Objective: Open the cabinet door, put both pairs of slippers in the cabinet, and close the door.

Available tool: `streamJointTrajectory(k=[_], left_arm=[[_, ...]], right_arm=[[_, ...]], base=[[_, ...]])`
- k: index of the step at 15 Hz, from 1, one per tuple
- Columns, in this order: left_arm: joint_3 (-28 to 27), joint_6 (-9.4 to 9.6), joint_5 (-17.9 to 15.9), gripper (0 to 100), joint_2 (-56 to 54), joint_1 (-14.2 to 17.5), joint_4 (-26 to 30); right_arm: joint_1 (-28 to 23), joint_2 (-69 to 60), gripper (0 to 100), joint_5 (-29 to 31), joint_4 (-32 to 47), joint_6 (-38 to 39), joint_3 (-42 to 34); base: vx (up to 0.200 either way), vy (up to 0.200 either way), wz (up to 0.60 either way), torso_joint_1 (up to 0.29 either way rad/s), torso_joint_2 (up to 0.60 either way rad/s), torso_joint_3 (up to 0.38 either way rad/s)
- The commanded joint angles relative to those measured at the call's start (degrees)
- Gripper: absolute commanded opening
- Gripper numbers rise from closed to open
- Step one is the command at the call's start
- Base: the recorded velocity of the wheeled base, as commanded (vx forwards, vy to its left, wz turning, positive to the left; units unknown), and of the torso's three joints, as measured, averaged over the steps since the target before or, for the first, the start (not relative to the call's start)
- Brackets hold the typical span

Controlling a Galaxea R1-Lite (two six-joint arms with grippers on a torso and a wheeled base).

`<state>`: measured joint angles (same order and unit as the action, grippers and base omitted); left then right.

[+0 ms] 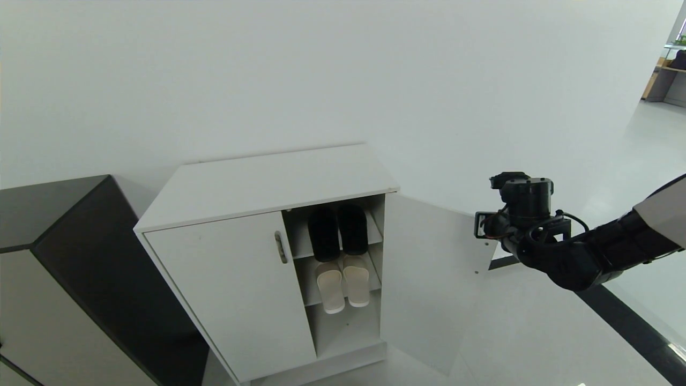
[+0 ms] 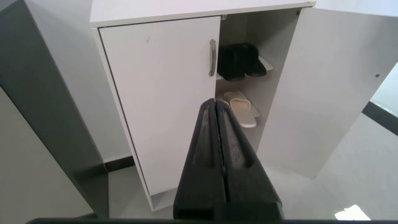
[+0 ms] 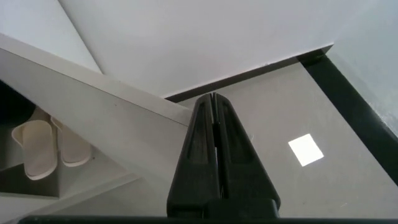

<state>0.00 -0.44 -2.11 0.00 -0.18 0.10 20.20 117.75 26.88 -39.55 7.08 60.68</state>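
You have the black slippers [image 1: 338, 231] on the cabinet's [image 1: 268, 182] upper shelf and the white slippers [image 1: 343, 281] below. The right door [image 1: 429, 268] is open and not yet closed. Right gripper [image 3: 214, 99], beside the door edge, and left gripper [image 2: 216, 102] are both closed, empty.

A plain white wall [image 1: 321, 69] is rising behind the dark unit [image 1: 91, 257], a black-topped piece of furniture with a pale front, and a dark skirting strip [image 3: 249, 73] is running along the wall's foot to that unit's right. A glossy pale floor [image 1: 536, 338] is spreading out to the unit's right, with a black stripe [image 1: 627, 324] crossing it and a bright square of light [image 3: 306, 150] reflecting off it. Far right of the unit, wooden furniture [image 1: 659, 80] is standing in a brighter space.
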Motion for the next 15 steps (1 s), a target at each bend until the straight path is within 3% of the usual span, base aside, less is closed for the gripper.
streamJointTrajectory(k=[1, 9, 15], left_arm=[[0.00, 0.00, 0.00, 0, 0.09, 0.01, -0.01], [0.00, 0.00, 0.00, 0, 0.00, 0.01, -0.01], [0.00, 0.00, 0.00, 0, 0.09, 0.01, -0.01]], right_arm=[[0.98, -0.85, 0, 0.01, 0.17, 0.04, -1.01], [15.84, -8.76, 0, 2.04, 0.00, 0.04, -8.48], [17.24, -9.38, 0, 1.33, -0.62, -0.40, -11.73]], base=[[0.000, 0.000, 0.00, 0.000, 0.00, 0.000], [0.000, 0.000, 0.00, 0.000, 0.00, 0.000], [0.000, 0.000, 0.00, 0.000, 0.00, 0.000]])
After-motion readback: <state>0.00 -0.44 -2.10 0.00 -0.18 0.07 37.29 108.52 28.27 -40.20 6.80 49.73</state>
